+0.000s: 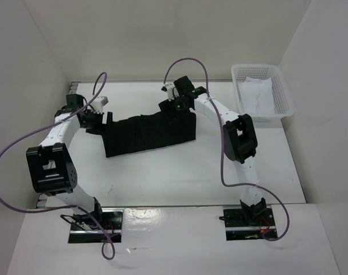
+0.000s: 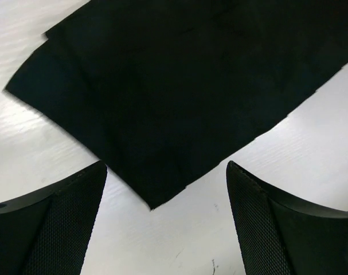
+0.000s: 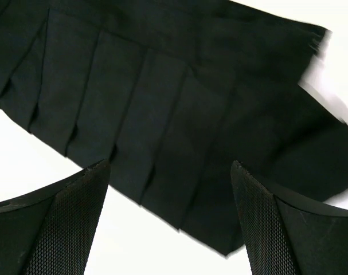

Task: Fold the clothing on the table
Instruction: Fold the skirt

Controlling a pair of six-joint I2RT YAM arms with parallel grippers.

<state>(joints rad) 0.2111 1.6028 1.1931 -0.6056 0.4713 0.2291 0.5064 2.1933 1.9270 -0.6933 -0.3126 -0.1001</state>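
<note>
The clothing (image 1: 149, 134) is a black pleated garment lying flat in a wide band across the middle of the white table (image 1: 179, 177). My left gripper (image 1: 103, 121) hovers at its left end, open; in the left wrist view a corner of the clothing (image 2: 162, 103) points toward the gap between my fingers (image 2: 59, 223), untouched. My right gripper (image 1: 172, 106) hangs over the garment's far right corner, also open. The right wrist view shows the pleats of the clothing (image 3: 162, 114) below and between my fingers (image 3: 277, 229), with nothing gripped.
A white mesh basket (image 1: 282, 94) holding a white cloth (image 1: 257, 94) stands at the far right of the table. White walls close in the left, back and right sides. A metal rail (image 1: 162, 207) runs along the near edge by the arm bases.
</note>
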